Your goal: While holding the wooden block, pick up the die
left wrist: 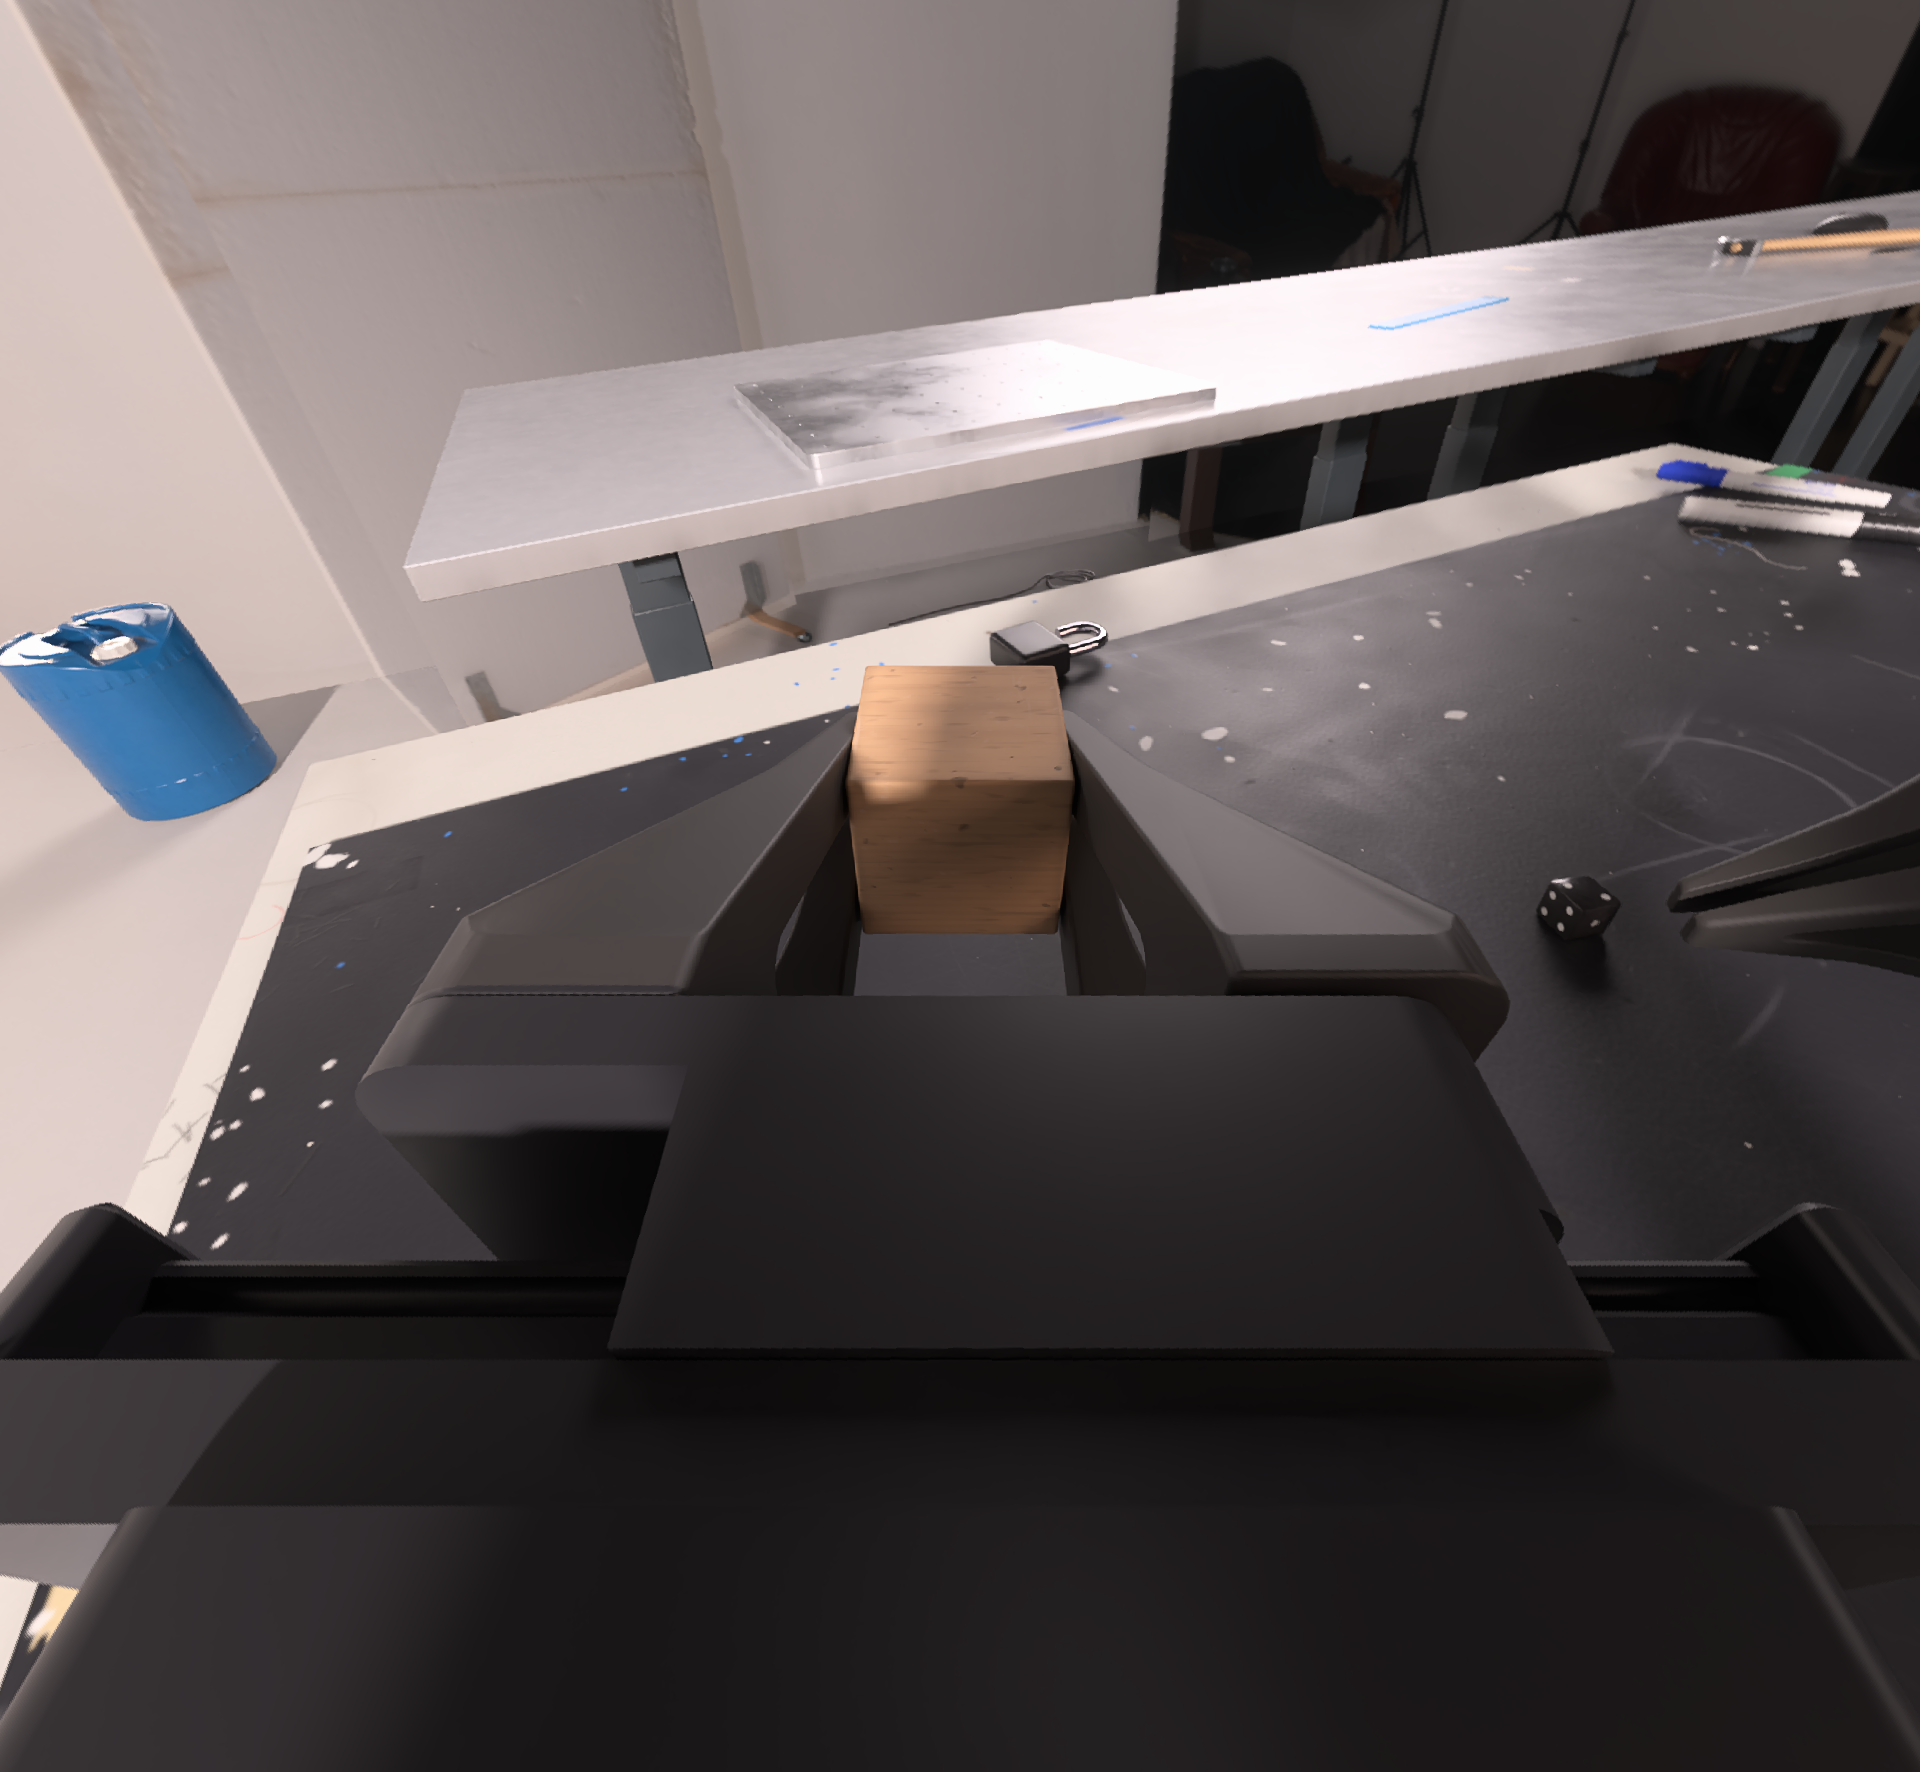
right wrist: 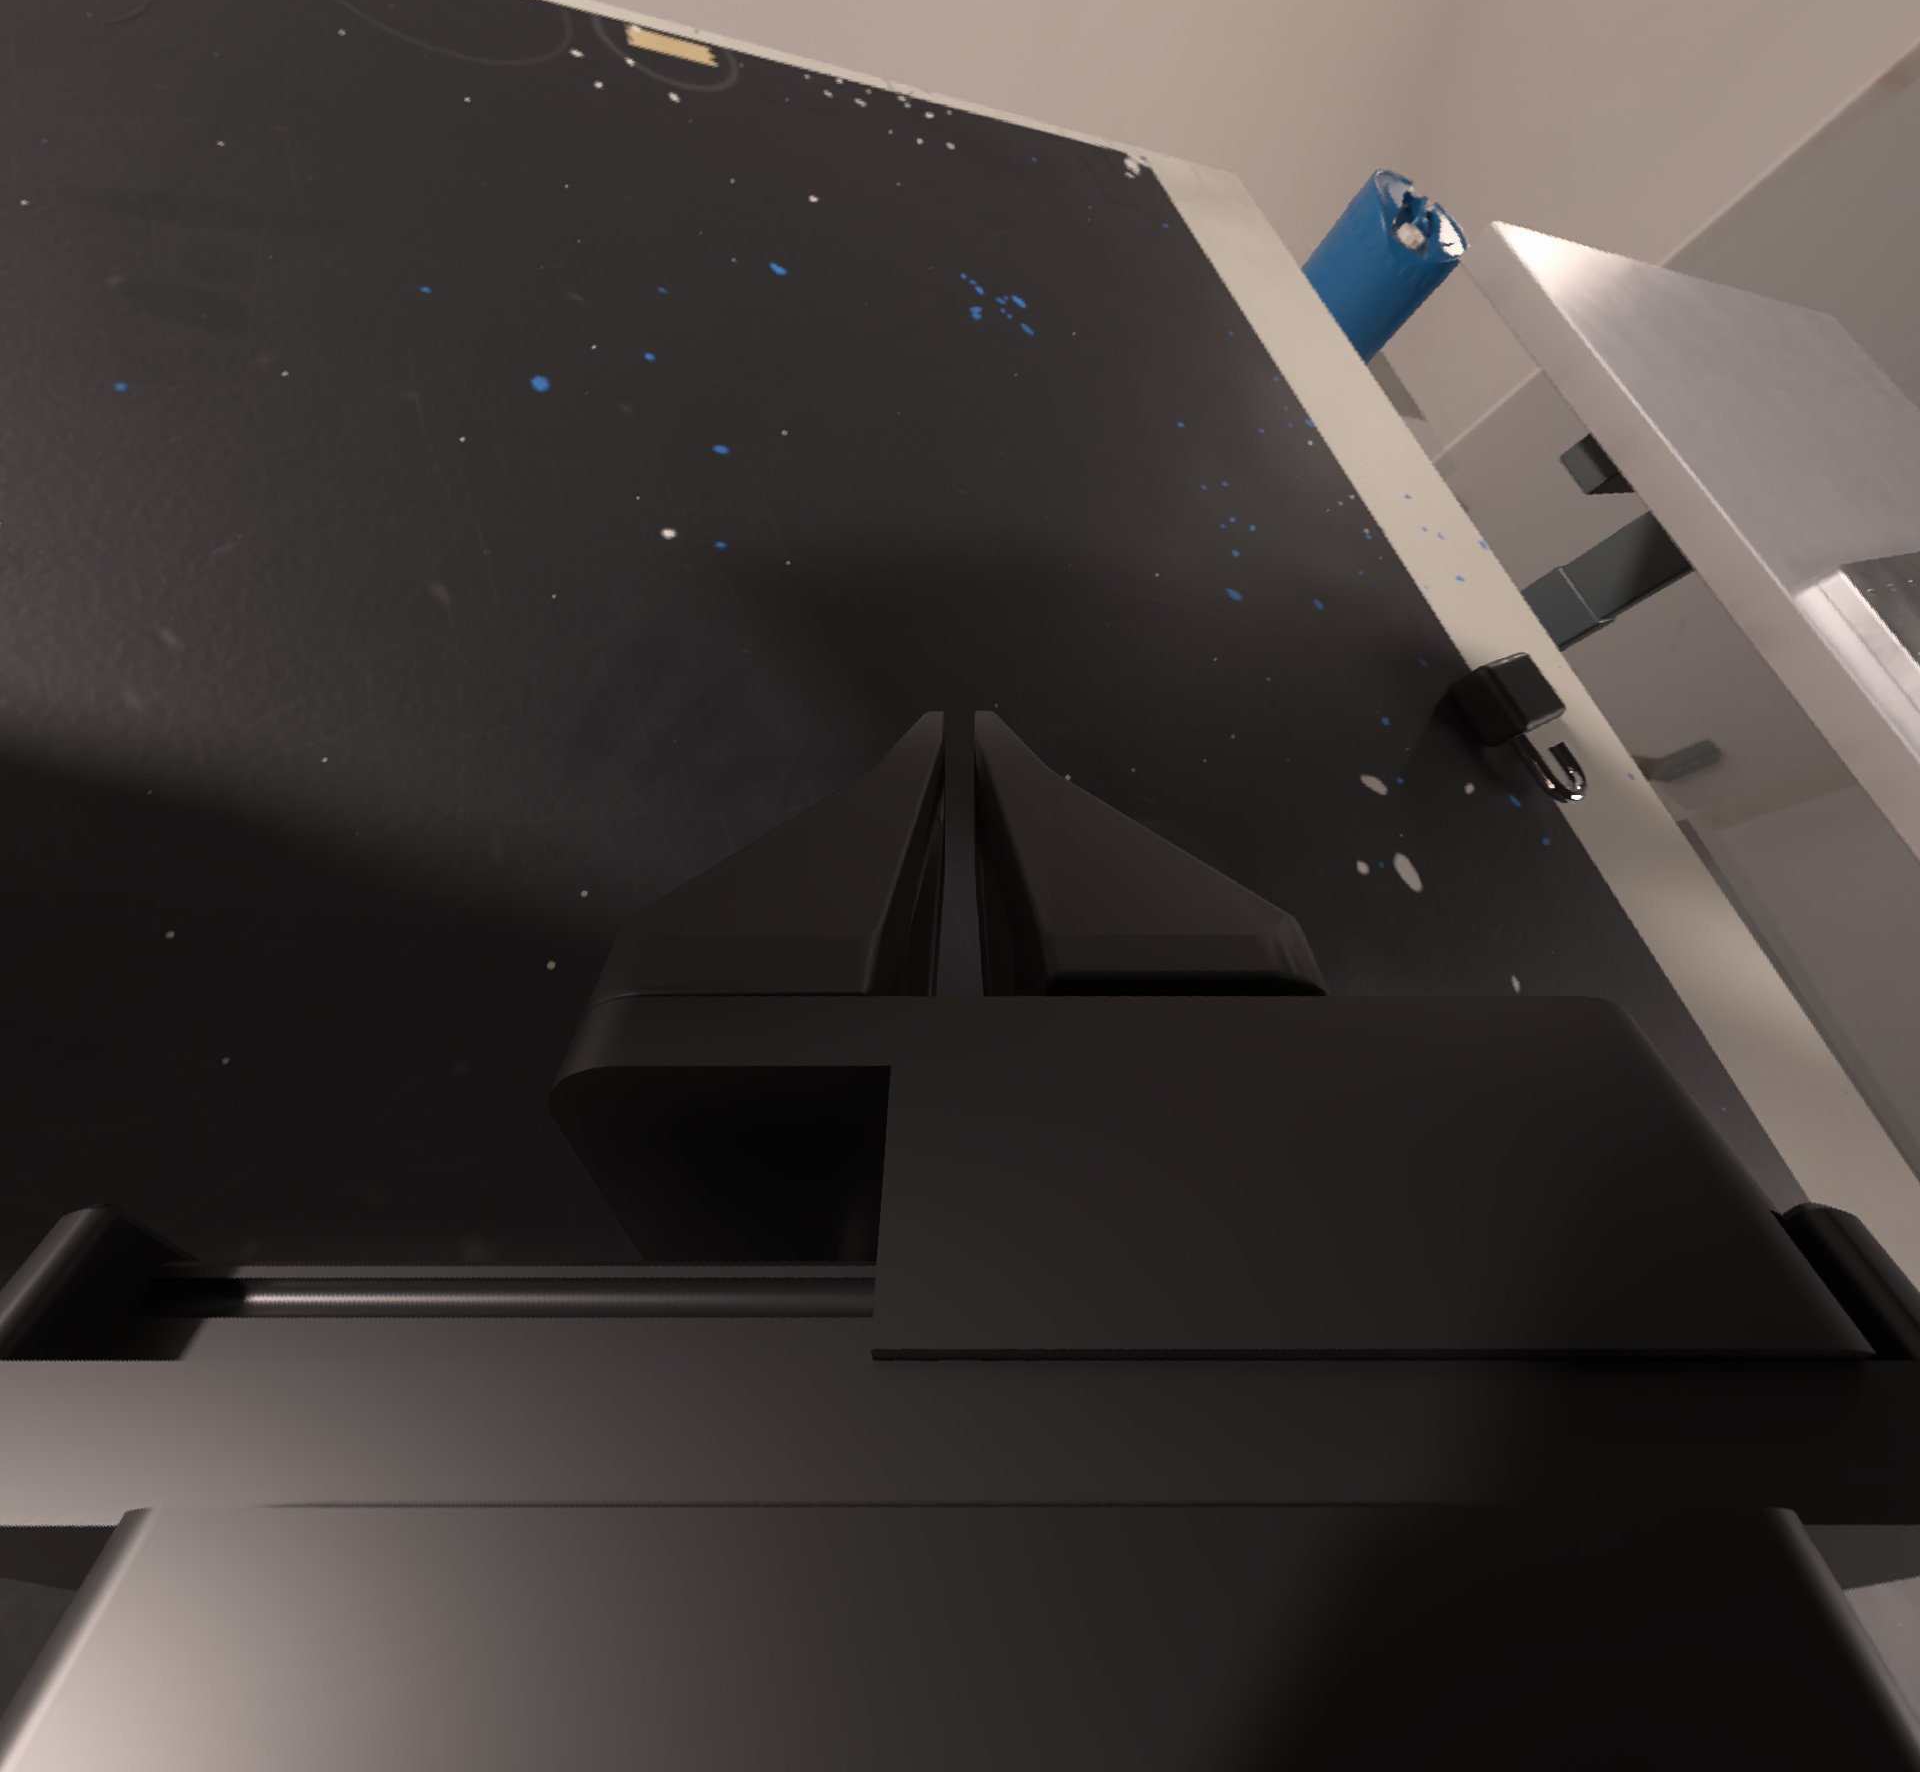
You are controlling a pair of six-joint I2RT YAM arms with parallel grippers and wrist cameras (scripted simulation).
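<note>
My left gripper (left wrist: pixel 961 766) is shut on the wooden block (left wrist: pixel 958 818), a light tan cube held between its two black fingers above the dark mat (left wrist: pixel 1351 787). The die (left wrist: pixel 1577 907), black with white pips, rests on the mat to the right of the block. The tips of my right gripper (left wrist: pixel 1681 914) point at the die from the right, a short gap away. In the right wrist view my right gripper (right wrist: pixel 958 720) is shut and empty above the mat (right wrist: pixel 520 475). The die is hidden there.
A black padlock (left wrist: pixel 1039 644) lies near the mat's far edge, just behind the block; it also shows in the right wrist view (right wrist: pixel 1512 709). Two markers (left wrist: pixel 1766 496) lie far right. A blue bucket (left wrist: pixel 135 714) stands on the floor. A long white table (left wrist: pixel 935 465) stands beyond.
</note>
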